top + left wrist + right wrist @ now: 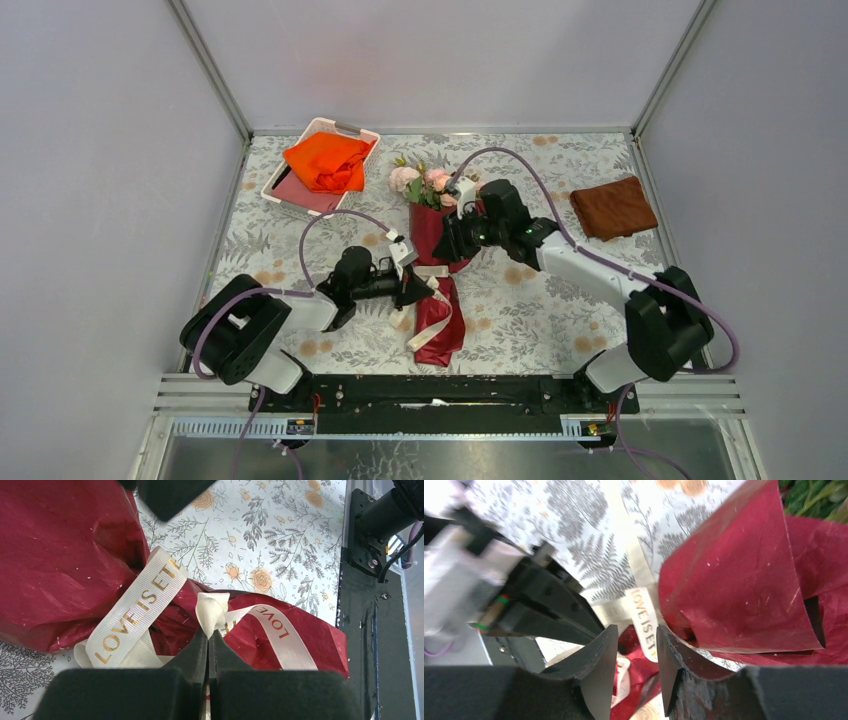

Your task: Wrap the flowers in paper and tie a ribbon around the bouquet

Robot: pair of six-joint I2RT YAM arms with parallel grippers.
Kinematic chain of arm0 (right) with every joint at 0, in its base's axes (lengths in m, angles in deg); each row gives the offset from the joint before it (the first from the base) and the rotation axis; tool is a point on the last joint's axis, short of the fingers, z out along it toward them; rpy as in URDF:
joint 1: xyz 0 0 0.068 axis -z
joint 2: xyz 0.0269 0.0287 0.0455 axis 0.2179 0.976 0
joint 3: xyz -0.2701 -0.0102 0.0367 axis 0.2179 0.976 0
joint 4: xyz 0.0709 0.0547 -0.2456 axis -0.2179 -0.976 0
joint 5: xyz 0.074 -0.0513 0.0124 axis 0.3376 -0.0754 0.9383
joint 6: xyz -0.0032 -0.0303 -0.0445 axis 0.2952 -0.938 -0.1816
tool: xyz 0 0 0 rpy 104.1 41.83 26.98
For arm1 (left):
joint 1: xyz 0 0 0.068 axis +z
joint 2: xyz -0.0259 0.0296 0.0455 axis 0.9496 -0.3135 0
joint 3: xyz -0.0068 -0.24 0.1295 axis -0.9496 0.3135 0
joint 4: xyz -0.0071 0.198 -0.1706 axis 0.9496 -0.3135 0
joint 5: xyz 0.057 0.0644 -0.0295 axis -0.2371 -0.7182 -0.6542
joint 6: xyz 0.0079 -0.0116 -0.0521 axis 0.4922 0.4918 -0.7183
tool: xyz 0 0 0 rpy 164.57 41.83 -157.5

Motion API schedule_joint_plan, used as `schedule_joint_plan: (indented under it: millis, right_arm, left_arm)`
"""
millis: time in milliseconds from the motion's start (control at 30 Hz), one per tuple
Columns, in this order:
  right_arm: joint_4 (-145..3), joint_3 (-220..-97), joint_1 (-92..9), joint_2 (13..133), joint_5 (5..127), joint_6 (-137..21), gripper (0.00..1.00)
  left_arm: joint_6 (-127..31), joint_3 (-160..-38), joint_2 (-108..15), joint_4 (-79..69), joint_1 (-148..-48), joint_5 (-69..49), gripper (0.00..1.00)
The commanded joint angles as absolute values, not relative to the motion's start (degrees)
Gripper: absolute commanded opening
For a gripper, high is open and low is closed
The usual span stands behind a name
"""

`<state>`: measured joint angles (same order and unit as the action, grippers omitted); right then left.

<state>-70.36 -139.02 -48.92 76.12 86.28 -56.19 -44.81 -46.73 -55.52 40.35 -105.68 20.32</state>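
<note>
**Left jaws pinch the ribbon, right jaws stand apart**

The left gripper (208, 636) has its jaws clenched on a bunched fold of the narrow cream-white ribbon with gold lettering (141, 611). It grips at the waist of the shiny, crinkly dark red paper (60, 550). The right gripper (636, 650) has its jaws released, and a stretch of ribbon shows through the gap just beside the paper's edge. The paper wraps the pale pink roses with green leaves (424, 182), whose heads point to the far side. This bundle lies mid-table on the floral-printed tablecloth (560, 320), between both arms. A folded orange cloth (327, 160) sits in a shallow tray (300, 197) at far left. A folded brown cloth (613, 207) lies at far right.
</note>
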Motion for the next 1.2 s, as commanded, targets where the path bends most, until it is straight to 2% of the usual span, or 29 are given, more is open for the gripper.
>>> schedule_joint_plan:
  millis: [0, 300, 433, 500, 667, 767, 933, 1167]
  right_arm:
    - [-80.37, -142.50, -49.01, 82.00, 85.29, -63.21, 0.44]
    - [-79.26, -142.80, -48.97, 84.92, 88.05, -63.94, 0.46]
    - [-78.45, -142.58, -49.02, 85.75, 88.58, -63.65, 0.44]
    - [-78.32, -142.58, -49.00, 85.94, 88.62, -63.62, 0.38]
    - [-78.57, -142.97, -49.05, 86.26, 89.10, -63.95, 0.14]
    - [-78.16, -143.02, -49.01, 85.31, 88.65, -63.89, 0.01]
    - [-76.09, -143.06, -48.70, 83.32, 88.36, -61.14, 0.00]
    - [-70.97, -140.53, -47.29, 80.74, 90.73, -55.33, 0.00]
  left_arm:
    - [-44.39, -48.04, -55.99, 41.10, -105.08, 20.82, 0.04]
    - [-44.41, -48.23, -57.64, 44.37, -104.78, 20.62, 0.31]
    - [-45.42, -48.37, -57.07, 44.69, -104.55, 22.17, 0.35]
    - [-46.36, -48.70, -55.84, 43.83, -104.22, 23.11, 0.36]
    - [-46.66, -49.09, -54.69, 41.61, -103.63, 24.32, 0.36]
    - [-46.73, -49.33, -54.88, 41.47, -103.54, 24.49, 0.30]
    - [-47.30, -50.30, -55.53, 40.86, -103.50, 25.35, 0.02]
    - [-40.52, -53.53, -58.11, 31.42, -103.38, 28.20, 0.00]
